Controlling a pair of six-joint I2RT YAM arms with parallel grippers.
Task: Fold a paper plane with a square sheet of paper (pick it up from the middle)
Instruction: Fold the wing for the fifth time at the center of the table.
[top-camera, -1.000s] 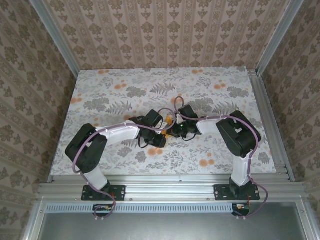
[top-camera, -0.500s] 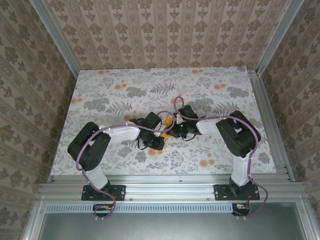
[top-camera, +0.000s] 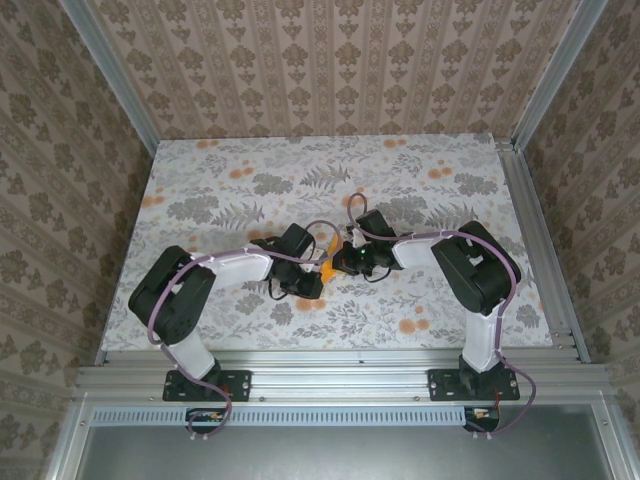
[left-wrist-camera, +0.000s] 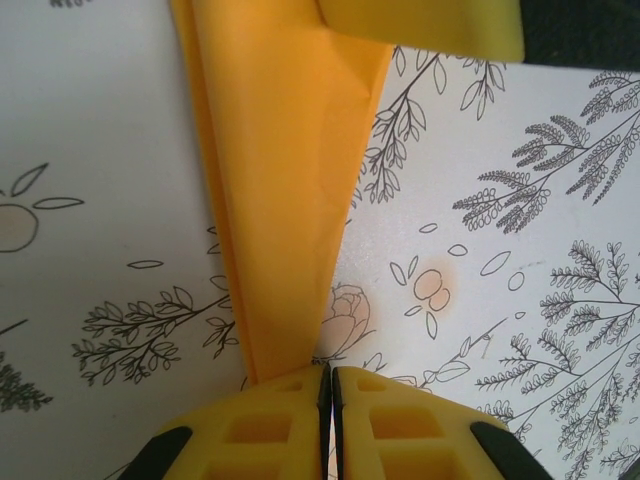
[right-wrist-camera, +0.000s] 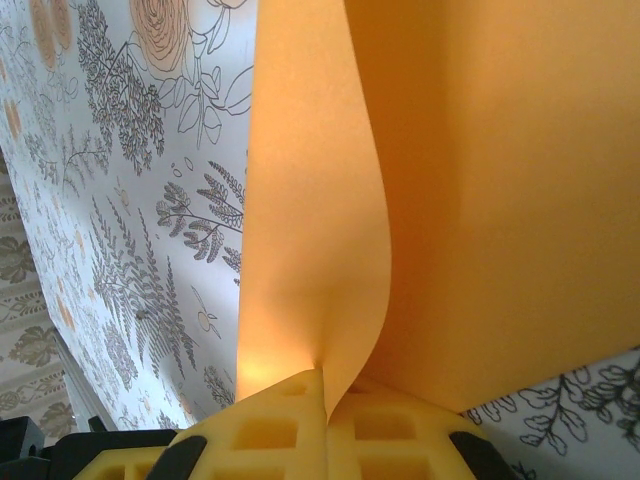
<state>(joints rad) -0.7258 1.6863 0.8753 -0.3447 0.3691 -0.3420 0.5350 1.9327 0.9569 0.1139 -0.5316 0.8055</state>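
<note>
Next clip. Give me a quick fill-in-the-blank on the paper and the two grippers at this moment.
1. The folded paper is ____ in colour.
2. The left gripper is ____ (holding or not holding) the paper's narrow end.
3. The right gripper pinches the same paper, so the number of grippers holding it is ____.
Missing words: orange; not holding; one.

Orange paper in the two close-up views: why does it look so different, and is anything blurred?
Right wrist view: the orange paper sits very close, soft and textureless, glowing brighter near the pinch. Left wrist view: evenly lit, its crease and the cloth prints crisp. Top external view: just a small sliver between the arms.
</note>
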